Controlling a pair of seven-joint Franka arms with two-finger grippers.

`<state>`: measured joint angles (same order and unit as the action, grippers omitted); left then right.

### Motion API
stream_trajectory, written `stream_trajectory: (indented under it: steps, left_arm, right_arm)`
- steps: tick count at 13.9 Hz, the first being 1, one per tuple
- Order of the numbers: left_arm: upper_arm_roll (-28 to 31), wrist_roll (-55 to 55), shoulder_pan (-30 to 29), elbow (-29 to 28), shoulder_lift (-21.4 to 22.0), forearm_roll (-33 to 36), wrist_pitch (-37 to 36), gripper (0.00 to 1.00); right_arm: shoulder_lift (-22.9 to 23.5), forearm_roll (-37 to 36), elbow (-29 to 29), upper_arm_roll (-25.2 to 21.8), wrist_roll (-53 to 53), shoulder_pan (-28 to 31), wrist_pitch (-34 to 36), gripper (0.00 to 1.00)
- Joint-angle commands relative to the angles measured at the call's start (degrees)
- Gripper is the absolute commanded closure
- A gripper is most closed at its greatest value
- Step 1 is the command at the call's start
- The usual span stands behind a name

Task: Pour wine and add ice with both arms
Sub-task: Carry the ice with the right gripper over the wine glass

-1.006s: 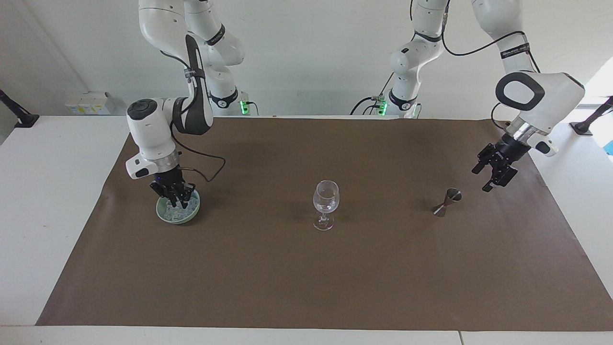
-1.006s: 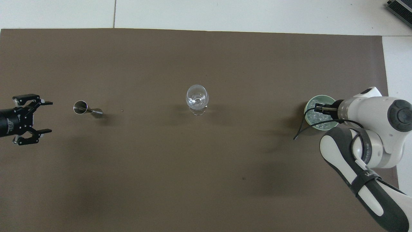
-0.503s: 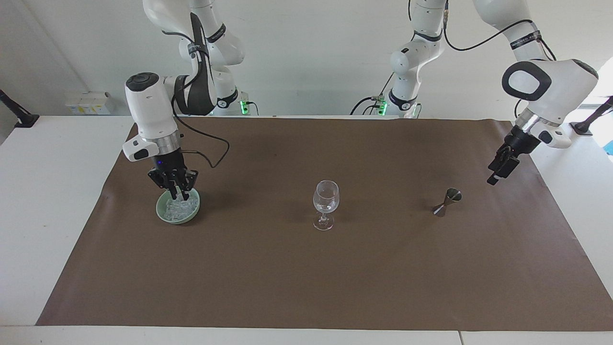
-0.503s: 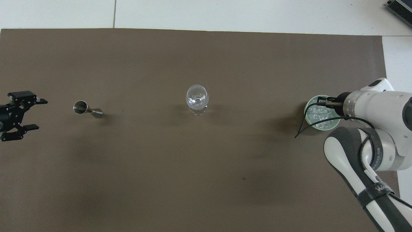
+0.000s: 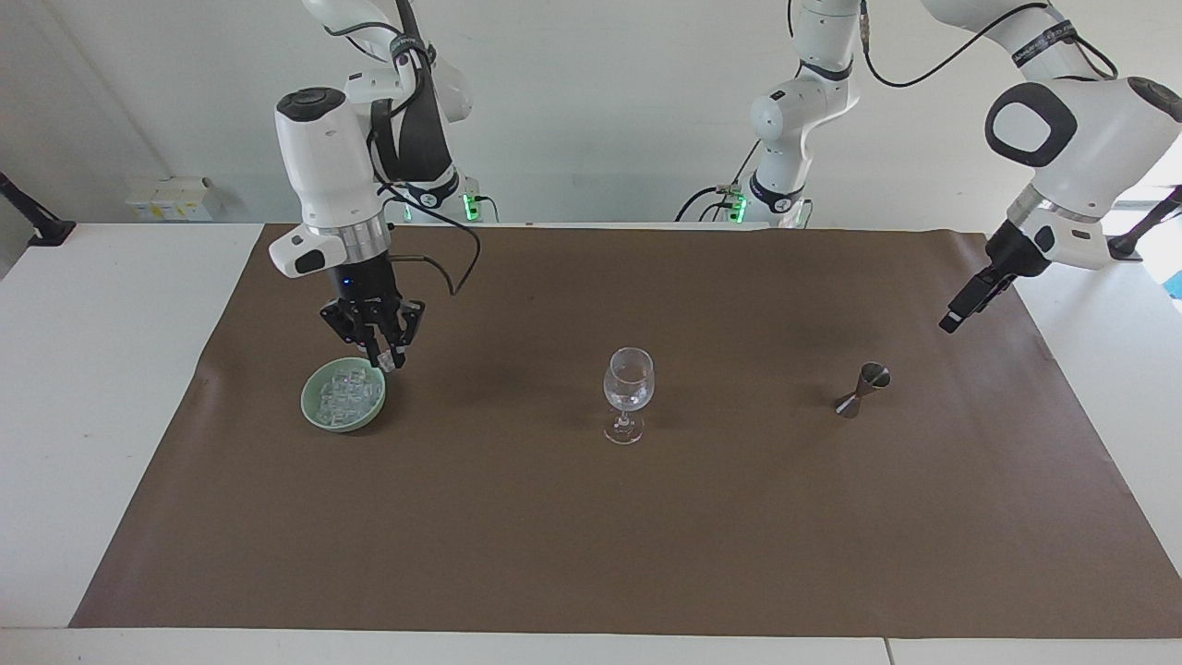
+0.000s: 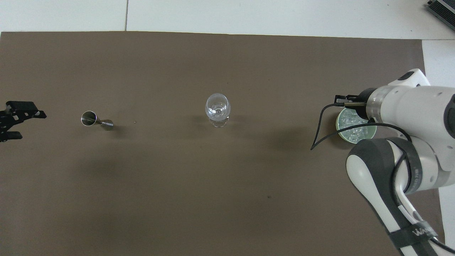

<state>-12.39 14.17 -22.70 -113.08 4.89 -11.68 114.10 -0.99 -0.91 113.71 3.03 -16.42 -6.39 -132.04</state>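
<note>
My right gripper (image 5: 388,358) hangs just above the green bowl (image 5: 314,413), fingers clenched on an ice cube (image 5: 391,365); the remaining ice (image 5: 343,397) sits heaped inside. The wine glass (image 5: 629,381) awaits it, and my left gripper (image 5: 960,309) waits released above the mat's edge near the jigger (image 5: 863,388).

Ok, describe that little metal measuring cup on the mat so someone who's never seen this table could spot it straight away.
Start at the brown mat that covers the table, then find the wine glass standing at its middle. Go from there toward the left arm's end of the table to the jigger, alone on bare mat. It is the only metal thing there: a small hourglass of two cones, standing upright.
</note>
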Motion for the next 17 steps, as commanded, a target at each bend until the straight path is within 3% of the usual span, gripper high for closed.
stream_trajectory:
  steps: [1, 4, 6, 8, 12, 17]
  left_arm:
    - [7.54, -1.6, 9.04, 4.44, 0.21, 2.71, -5.27, 0.0]
    - [9.67, -5.72, 13.81, 7.17, 0.47, 6.67, -7.91, 0.0]
    - [11.07, -7.93, 16.35, 10.06, 0.38, 6.76, -10.63, 0.0]
    - [12.22, -8.55, 18.64, 13.14, -0.06, 7.72, -14.06, 0.0]
    - [11.52, -9.52, 19.97, 20.17, -1.11, 13.08, -22.93, 0.0]
    - [6.77, -8.99, 19.7, 15.8, 1.08, 13.0, -20.85, 0.0]
  right_arm:
    - [0.64, 0.12, -3.49, 0.05, -7.37, -4.05, 2.67, 1.0]
    - [1.25, 2.04, -4.29, 0.31, -13.89, -8.1, 0.22, 1.0]
    - [2.74, 8.35, -5.16, 0.57, -16.0, -10.82, -3.55, 1.0]
    - [4.85, 13.11, -8.31, 0.84, -20.29, -13.11, -5.41, 1.0]
    - [11.44, 13.39, -15.97, 0.84, -26.56, -18.03, -8.2, 1.0]
    - [15.49, 13.22, -15.89, 2.06, -25.15, -18.74, -13.67, 1.0]
